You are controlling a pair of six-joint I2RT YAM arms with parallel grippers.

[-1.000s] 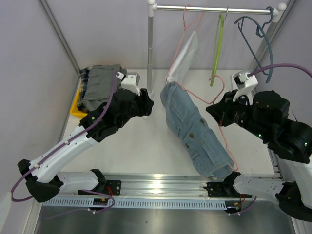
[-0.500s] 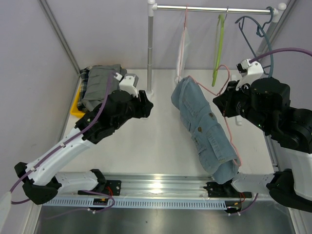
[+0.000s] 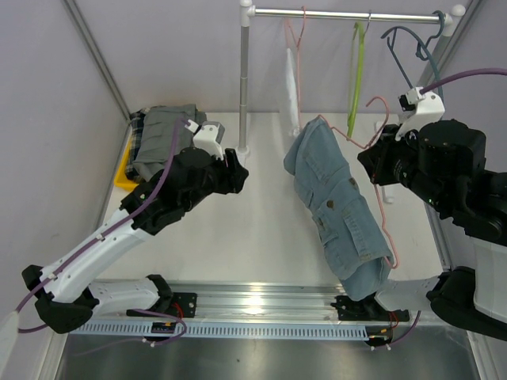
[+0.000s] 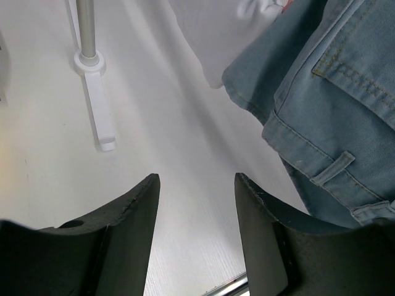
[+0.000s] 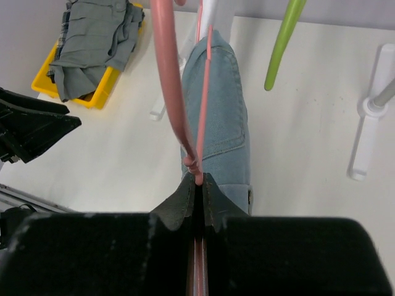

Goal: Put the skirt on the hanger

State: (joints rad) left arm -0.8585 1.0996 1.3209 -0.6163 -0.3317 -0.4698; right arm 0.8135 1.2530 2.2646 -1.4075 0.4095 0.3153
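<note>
The denim skirt [image 3: 337, 206] hangs on a pink wire hanger [image 3: 382, 202], draped down toward the table's front edge. My right gripper [image 3: 371, 157] is shut on the hanger's neck just below the hook. In the right wrist view the right gripper [image 5: 197, 179] pinches the pink hanger [image 5: 166, 80], with the skirt [image 5: 222, 105] beyond it. My left gripper [image 3: 238, 170] stands open to the left of the skirt, apart from it. In the left wrist view the left gripper [image 4: 196, 179] holds nothing, and the skirt's waistband [image 4: 333, 105] fills the right side.
A clothes rail [image 3: 348, 13] on a post [image 3: 244, 79] crosses the back. On it hang a white garment [image 3: 293, 79], a green hanger [image 3: 356, 71] and a teal hanger [image 3: 408, 59]. Grey clothes [image 3: 162, 138] lie in a yellow bin [image 3: 124, 170] at the back left.
My right gripper has carried the hanger and skirt up and to the right, toward the rail. The white garment has swung edge-on. The left arm has barely moved.
</note>
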